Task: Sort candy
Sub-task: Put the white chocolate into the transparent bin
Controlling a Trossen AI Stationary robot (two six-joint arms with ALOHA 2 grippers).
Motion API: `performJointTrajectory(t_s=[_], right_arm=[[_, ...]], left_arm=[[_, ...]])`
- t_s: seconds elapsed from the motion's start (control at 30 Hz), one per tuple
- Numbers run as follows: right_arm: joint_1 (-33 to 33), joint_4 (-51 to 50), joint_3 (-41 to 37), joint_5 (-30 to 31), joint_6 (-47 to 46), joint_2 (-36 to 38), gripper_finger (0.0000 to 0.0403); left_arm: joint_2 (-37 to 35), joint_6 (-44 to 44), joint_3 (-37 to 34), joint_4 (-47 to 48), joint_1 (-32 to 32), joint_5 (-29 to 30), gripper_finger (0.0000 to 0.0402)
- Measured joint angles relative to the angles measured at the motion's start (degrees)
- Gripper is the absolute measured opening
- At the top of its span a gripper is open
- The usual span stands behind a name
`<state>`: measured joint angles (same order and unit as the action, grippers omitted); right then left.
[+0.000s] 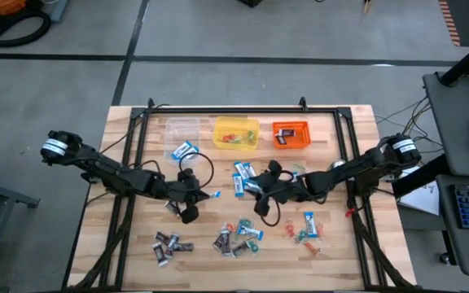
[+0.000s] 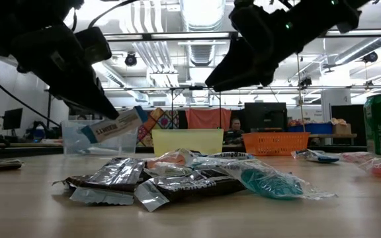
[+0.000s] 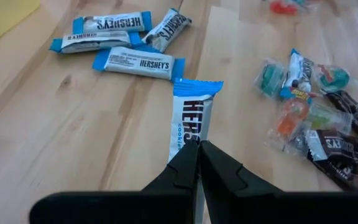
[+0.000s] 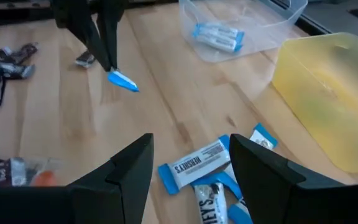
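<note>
**Foil heap up front, one bar in the left grip**

Nearest your low view, a heap of wrappers [image 2: 177,178] hides the table. Your left gripper [image 3: 197,146] is clenched on a blue-and-white bar [image 3: 190,121] reading "HERS…", lifted near the table's middle. Your right gripper [image 4: 191,165] hangs spread over bars [image 4: 197,165] marked "HERSHEY'S", empty, near the yellow tub [image 4: 331,93].

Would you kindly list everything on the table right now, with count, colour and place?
Blue-and-white bars: several, table centre; two in the clear tub.
Dark brown bars: several, front left and front centre.
Small colourful sweets: several, front right.
Clear tub: one, back left.
Yellow tub: one, back centre.
Orange tub: one, back right.
Left hand: shut on a blue-and-white bar, lifted.
Right hand: open, above the central bars.
</note>
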<state>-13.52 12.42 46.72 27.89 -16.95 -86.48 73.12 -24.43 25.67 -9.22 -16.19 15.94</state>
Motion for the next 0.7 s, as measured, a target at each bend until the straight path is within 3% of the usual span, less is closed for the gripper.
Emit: performJointTrajectory(t_s=[0.3, 0.53, 0.7], right_arm=[[0.02, 7.30, -3.55, -1.56, 2.00, 0.02, 0.0203], [-0.02, 21.91, -3.84, -14.08, 11.24, -2.98, 0.0203], [0.00, 32.81, -2.69, -16.34, 14.02, -8.33, 0.0203]], left_arm=[[0.00, 1.48, -0.11, -3.43, 0.00, 0.00, 0.0000], [-0.02, 3.86, -0.11, -8.75, 0.00, 0.01, 0.0000], [-0.02, 4.00, -0.11, -14.75, -0.02, 0.00, 0.0000]])
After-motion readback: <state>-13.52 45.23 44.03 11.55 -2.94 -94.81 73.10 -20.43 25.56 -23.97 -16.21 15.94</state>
